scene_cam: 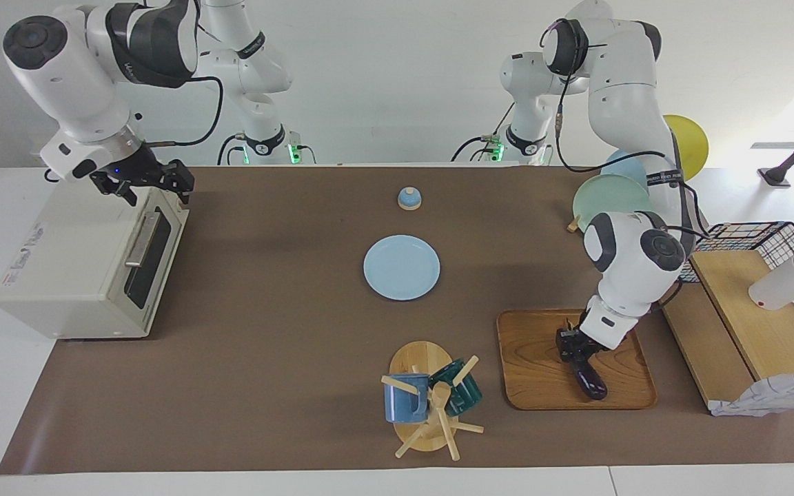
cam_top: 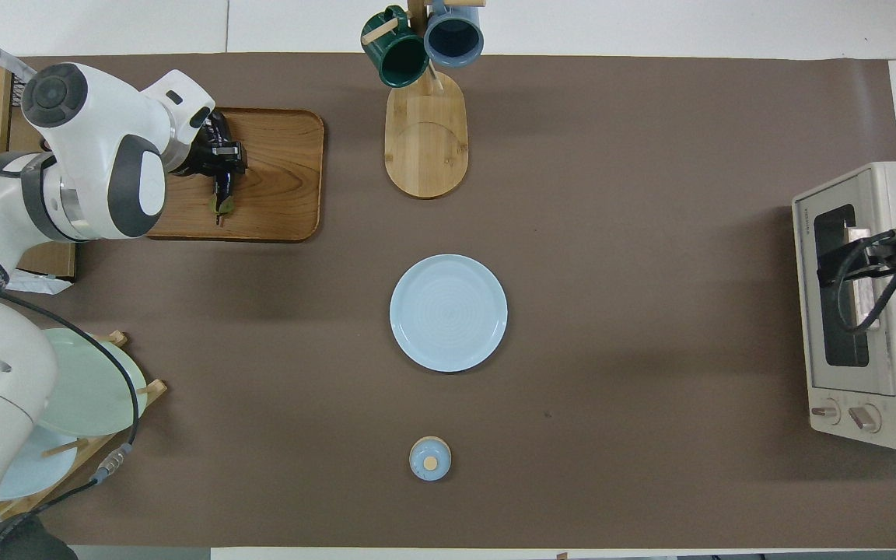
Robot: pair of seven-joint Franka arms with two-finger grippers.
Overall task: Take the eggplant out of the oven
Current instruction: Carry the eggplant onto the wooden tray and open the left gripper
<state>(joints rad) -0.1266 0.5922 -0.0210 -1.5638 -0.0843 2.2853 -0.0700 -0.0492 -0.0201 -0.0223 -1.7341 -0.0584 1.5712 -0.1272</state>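
The glossy dark purple eggplant (scene_cam: 591,381) lies on the rectangular wooden tray (scene_cam: 542,344), across its middle; the left gripper (scene_cam: 571,349), fingers parted, could nudge it off in withdrawing. The right gripper (scene_cam: 151,184) hovers spread wide over the cream oven (scene_cam: 73,262).

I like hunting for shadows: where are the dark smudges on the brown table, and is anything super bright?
Facing view: a soft shadow darkens the mat beside the blue plate, toward the oven; daylight glares white at the edge by the wire basket. Overhead view: faint shadows flank the plate; the mat looks evenly lit otherwise.
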